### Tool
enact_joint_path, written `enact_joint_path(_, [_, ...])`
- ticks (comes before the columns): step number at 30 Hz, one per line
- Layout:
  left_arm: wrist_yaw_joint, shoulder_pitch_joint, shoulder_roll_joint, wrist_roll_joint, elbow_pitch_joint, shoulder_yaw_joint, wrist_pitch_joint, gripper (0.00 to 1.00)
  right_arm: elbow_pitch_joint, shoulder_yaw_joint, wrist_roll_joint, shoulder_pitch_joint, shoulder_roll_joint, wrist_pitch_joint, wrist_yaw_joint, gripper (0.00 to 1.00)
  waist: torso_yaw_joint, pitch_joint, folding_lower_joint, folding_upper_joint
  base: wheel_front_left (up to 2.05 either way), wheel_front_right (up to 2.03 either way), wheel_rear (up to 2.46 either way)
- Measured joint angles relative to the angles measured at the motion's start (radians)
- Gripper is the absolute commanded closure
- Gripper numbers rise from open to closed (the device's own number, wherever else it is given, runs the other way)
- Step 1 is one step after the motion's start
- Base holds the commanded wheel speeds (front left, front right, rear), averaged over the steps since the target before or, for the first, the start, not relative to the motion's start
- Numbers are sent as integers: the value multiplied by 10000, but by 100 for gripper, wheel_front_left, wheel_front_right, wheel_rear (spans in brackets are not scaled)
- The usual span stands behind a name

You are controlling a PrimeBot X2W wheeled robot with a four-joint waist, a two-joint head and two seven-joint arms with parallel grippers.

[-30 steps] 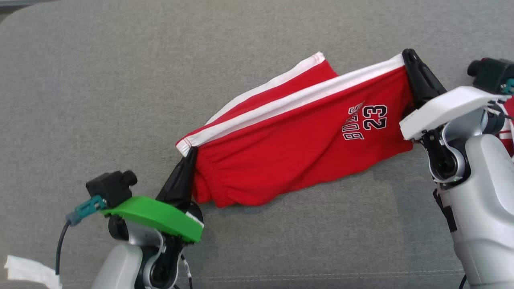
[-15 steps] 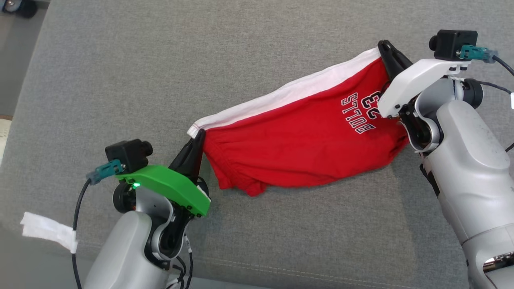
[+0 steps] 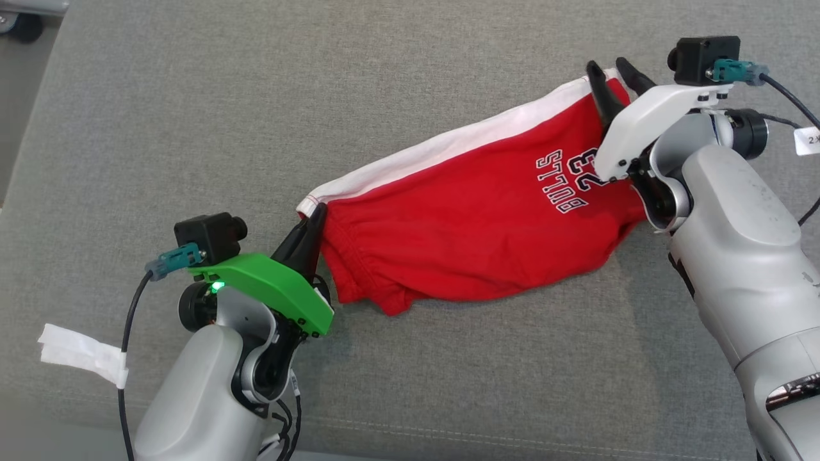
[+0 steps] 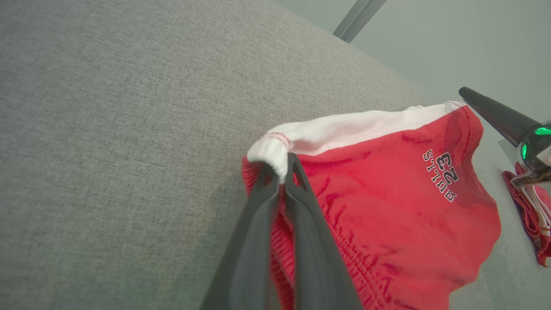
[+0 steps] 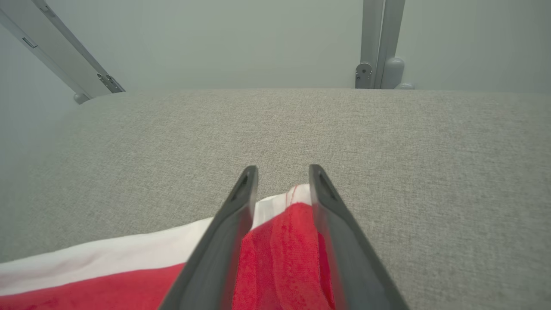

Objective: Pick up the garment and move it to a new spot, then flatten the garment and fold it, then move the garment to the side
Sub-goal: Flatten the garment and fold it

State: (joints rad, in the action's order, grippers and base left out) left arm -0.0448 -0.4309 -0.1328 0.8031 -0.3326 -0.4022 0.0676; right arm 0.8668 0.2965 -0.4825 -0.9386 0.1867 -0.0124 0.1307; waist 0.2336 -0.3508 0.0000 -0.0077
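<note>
Red shorts, the garment (image 3: 461, 230), with a white side stripe and "BULLS 23" print, lie stretched across the grey cushion (image 3: 256, 115). My left gripper (image 3: 314, 221) is shut on the white-edged corner at the garment's left end; the left wrist view shows its tips (image 4: 284, 165) pinching that hem of the garment (image 4: 387, 206). My right gripper (image 3: 612, 70) stands open at the far right corner. In the right wrist view the garment (image 5: 275, 254) lies loose between the spread fingers of that gripper (image 5: 283, 172).
A second red and white cloth (image 4: 531, 206) lies to the right of the shorts. A white tape strip (image 3: 80, 355) hangs at the lower left. The cushion's left edge drops to the floor, where a wheel (image 3: 25, 25) stands.
My right gripper has opened and let go of the right corner. Over the second the shorts were lowered, and the print still faces up. The head camera has shifted.
</note>
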Motion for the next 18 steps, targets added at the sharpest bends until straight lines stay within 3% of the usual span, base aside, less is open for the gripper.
enact_joint_path(1, [25,9,-8,31,23,58,-46,24,-65,180,23,-74,15,8,0,0,-58,-6,0,0,0,0,0])
enact_joint_path(2, [58,32,-6,42,73,71,-86,0,-178,351,17,-137,38,36,0,0,-114,-9,0,0,0,0,0])
enact_joint_path(11, [734,1048,-562,-1164,1785,6,-1379,0,-1526,1659,-439,-566,871,1950,2,0,-638,134,0,0,0,0,0])
enact_joint_path(18, [1243,1699,-681,-1919,2813,-330,-1893,0,-1542,1676,-357,-128,1381,2874,0,0,-473,40,0,0,0,0,0])
